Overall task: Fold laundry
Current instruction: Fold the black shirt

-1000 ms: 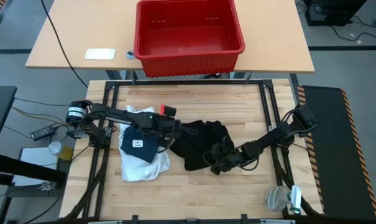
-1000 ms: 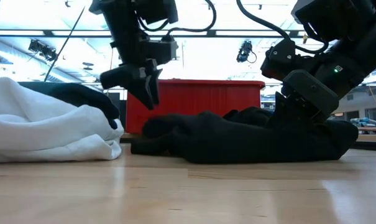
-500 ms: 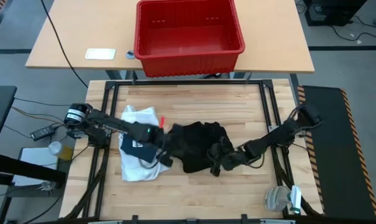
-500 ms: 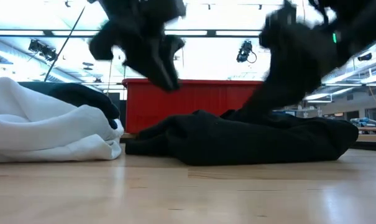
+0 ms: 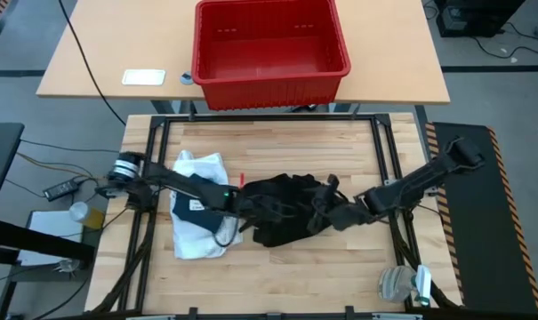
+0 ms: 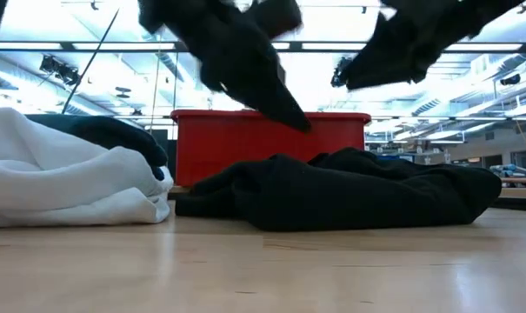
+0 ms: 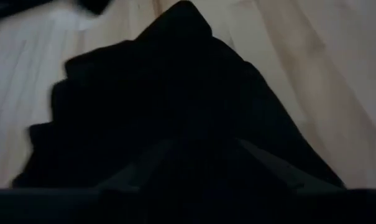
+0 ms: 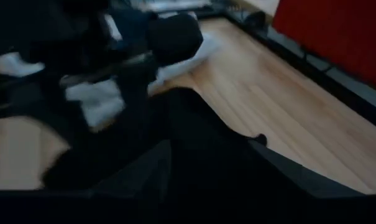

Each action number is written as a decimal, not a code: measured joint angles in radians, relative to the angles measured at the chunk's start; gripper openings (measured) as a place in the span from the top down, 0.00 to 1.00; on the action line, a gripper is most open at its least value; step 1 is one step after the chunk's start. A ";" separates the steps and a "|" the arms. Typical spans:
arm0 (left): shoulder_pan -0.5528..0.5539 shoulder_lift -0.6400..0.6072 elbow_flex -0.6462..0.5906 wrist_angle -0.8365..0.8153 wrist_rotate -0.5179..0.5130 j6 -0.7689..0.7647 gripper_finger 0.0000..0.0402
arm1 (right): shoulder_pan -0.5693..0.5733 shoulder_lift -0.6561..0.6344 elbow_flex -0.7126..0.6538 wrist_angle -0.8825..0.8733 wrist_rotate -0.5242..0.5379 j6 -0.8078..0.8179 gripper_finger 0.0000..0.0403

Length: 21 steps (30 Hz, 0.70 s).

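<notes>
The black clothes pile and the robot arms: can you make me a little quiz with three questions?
1. True or false: the red crate has laundry inside.
2. What lies beside the black garment, nearer the left arm? A) a white shirt B) a green towel C) a yellow sock
3. Fill in: both the left gripper and the right gripper reach over the ____ garment.

Key: 1 false, it holds no clothes. 2 A, the white shirt. 3 black.

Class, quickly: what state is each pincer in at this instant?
Left pincer: over the crumpled black cloth garment; part open.
Right pincer: at the same garment; part open.
</notes>
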 joint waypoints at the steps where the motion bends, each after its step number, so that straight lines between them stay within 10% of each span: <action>1: 0.007 0.028 -0.001 0.039 0.003 -0.004 0.55 | -0.024 0.007 -0.001 -0.005 -0.026 -0.015 0.47; 21: 0.026 0.198 0.027 0.025 0.004 -0.045 0.55 | -0.512 0.226 -0.001 0.018 -0.250 -0.276 0.47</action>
